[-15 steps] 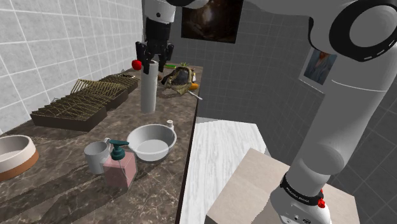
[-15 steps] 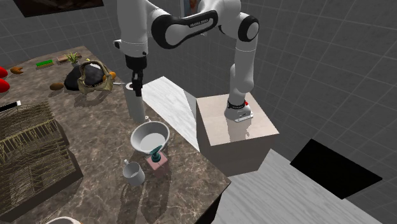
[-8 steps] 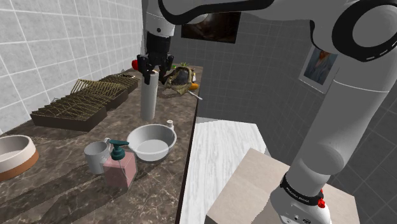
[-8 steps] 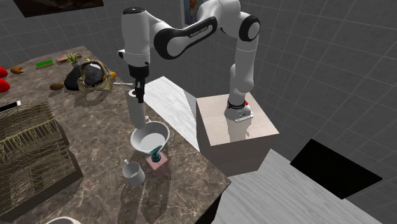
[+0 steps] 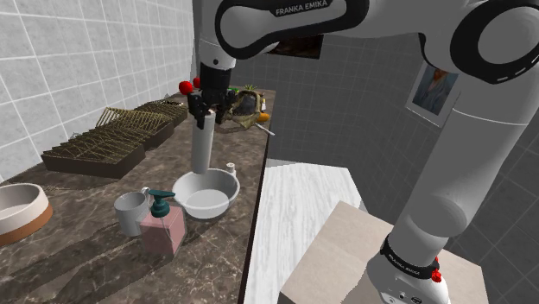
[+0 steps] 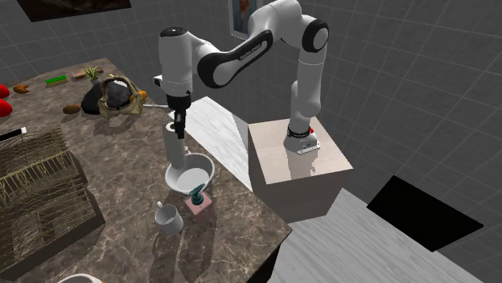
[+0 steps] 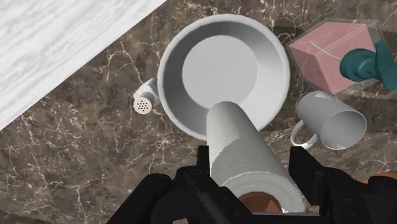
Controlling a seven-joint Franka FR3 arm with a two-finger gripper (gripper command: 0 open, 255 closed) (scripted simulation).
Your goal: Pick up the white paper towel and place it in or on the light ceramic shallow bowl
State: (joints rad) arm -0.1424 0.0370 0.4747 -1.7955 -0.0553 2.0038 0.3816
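**Over the bowl (image 5: pixel 216 207): placing step, paper towel roll (image 5: pixel 204 142) not yet let go**

Counter (image 5: pixel 86 259) carries everything. Gripper (image 5: pixel 210 110) is clamped on the top of the upright roll. The roll's lower end sits at the bowl's far rim; contact unclear. My read on the next move: nudge toward the bowl's centre, lower, open. Bowl is empty. Mug (image 7: pixel 331 124) beside it is empty too. Soap bottle (image 5: pixel 162 226) stands just near of the bowl.

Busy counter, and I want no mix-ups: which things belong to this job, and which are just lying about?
Job: claw, shut on the paper towel roll; light shallow bowl.
Lying about: pink soap dispenser, mug, shaker, wicker rack, basket.
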